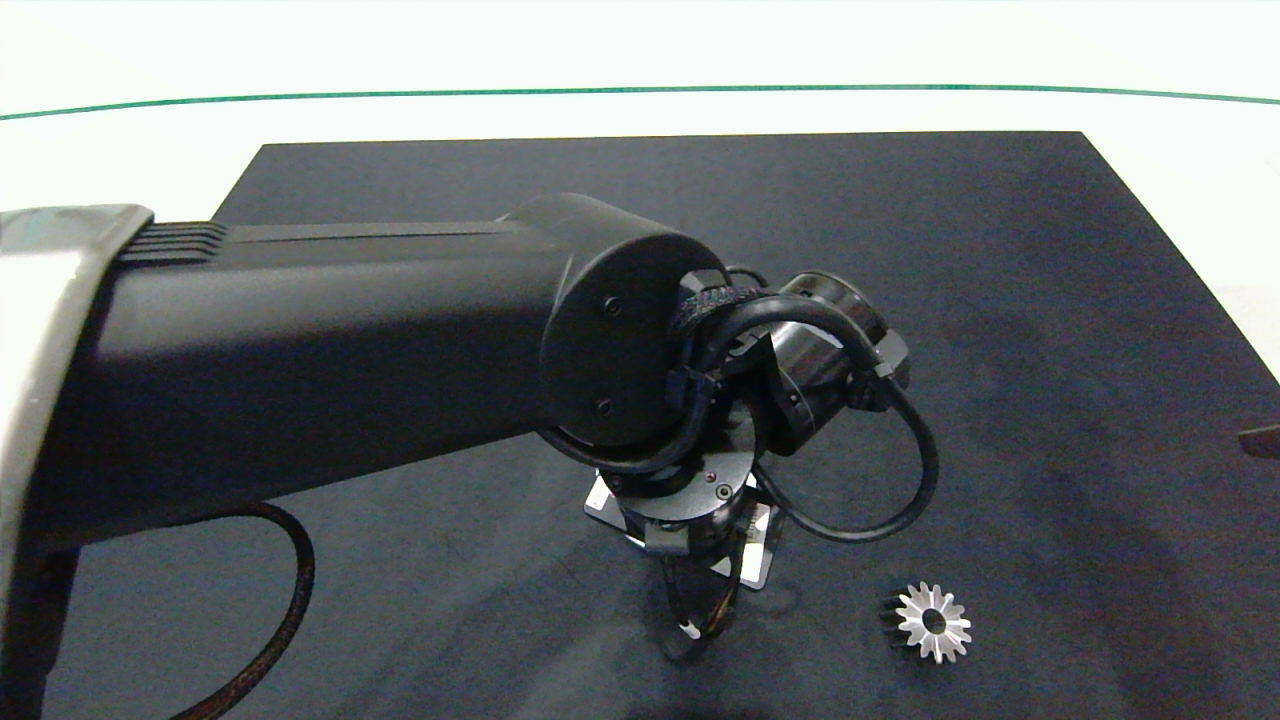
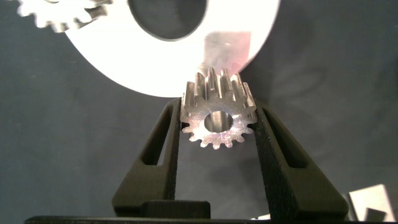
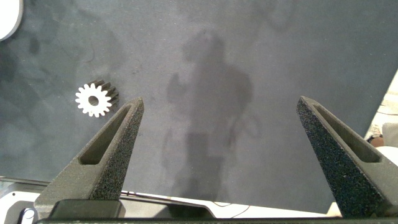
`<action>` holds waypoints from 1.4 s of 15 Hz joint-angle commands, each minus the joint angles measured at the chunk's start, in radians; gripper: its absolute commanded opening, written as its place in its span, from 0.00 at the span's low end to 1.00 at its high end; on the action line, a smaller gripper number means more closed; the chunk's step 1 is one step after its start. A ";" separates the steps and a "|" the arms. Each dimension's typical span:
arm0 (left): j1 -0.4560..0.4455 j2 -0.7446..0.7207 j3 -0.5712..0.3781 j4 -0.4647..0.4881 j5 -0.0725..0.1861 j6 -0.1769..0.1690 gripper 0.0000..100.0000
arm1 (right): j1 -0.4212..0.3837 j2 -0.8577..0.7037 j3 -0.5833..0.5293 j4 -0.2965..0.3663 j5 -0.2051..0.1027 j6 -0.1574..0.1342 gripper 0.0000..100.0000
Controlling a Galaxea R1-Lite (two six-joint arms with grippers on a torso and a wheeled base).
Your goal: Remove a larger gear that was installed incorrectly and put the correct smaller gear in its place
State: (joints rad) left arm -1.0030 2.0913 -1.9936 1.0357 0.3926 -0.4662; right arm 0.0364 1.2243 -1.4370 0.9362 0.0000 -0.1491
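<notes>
My left gripper is shut on the smaller gear, a silver spur gear with short blunt teeth held flat between the two fingers. It hangs just before a bright round plate with a large hole. In the head view the left arm reaches over the mat's middle, and its gripper points down. The larger gear, star-toothed with a dark side, lies alone on the mat to the right of that gripper; the right wrist view also shows this gear. My right gripper stands open above bare mat.
Another small gear sits at the plate's rim. The dark mat covers most of the white table. The right arm's tip shows at the right edge.
</notes>
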 commanded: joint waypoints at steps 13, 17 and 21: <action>-0.005 0.015 0.004 0.006 0.048 -0.005 0.13 | 0.000 0.000 0.004 0.006 0.018 -0.013 1.00; -0.005 0.019 -0.002 0.004 0.048 -0.003 0.13 | 0.002 0.000 0.004 0.006 0.018 -0.013 1.00; -0.003 0.019 -0.005 0.001 0.048 -0.003 0.13 | 0.005 -0.002 0.006 0.006 0.018 -0.013 1.00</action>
State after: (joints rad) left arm -1.0064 2.1094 -1.9983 1.0315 0.4377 -0.4662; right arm 0.0402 1.2228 -1.4313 0.9366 0.0181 -0.1615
